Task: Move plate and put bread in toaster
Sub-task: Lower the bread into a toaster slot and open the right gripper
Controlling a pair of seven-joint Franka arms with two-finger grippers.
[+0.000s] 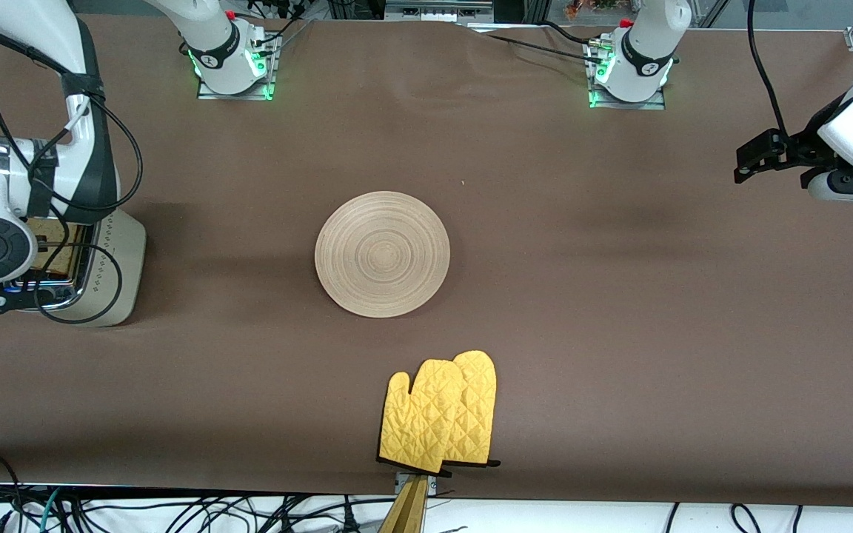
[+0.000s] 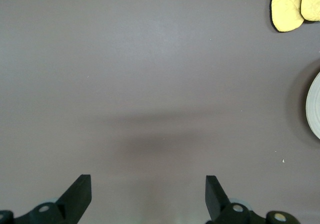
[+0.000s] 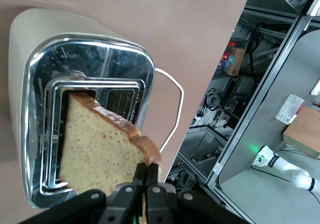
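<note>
The right gripper (image 3: pixel 146 184), clamped on the crust edge of the bread slice (image 3: pixel 100 151), holds it directly above the toaster (image 3: pixel 85 53), slightly askew to the slot below, while the left gripper (image 2: pixel 148 196) waits with fingers apart.

A robotics lab, not a kitchen. 2 white arms are bolted by their bases (image 1: pixel 234 55) to a table (image 1: pixel 619 296) under a plain brown cover, green lights glowing at the mounts. Loose cables (image 1: pixel 175 514) trail along the table's near edge. The right wrist view shows aluminium framing (image 3: pixel 280 83) and cluttered shelving past the table.
</note>
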